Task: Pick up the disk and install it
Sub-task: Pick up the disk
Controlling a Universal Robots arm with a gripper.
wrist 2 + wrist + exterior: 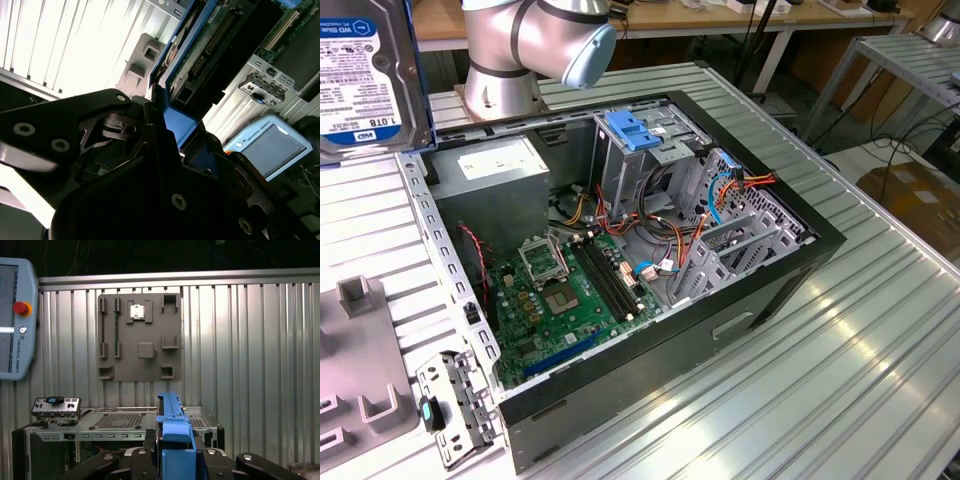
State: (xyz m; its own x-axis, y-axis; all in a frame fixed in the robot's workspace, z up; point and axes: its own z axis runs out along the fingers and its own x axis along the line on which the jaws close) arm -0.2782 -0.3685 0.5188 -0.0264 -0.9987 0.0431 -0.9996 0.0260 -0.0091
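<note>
The disk point(365, 70) hangs high in the air at the exterior view's upper left, with its white label and blue band facing out. In both wrist views my gripper point(175, 452) is shut on the disk point(172, 420), its dark fingers pressing the blue side rails from both sides. The second wrist view shows the gripper point(167, 137) holding the disk point(212, 42) with the circuit-board side and connectors showing. The open computer case point(760, 290) lies below on the ribbed metal table.
Inside the case are a blue latch plate point(632, 130), a grey metal box point(495, 170), a motherboard point(555, 290) and loose cables. A grey fixture plate point(140, 335) and a metal bracket point(455, 405) lie beside the case. A teach pendant point(15, 320) rests on the table.
</note>
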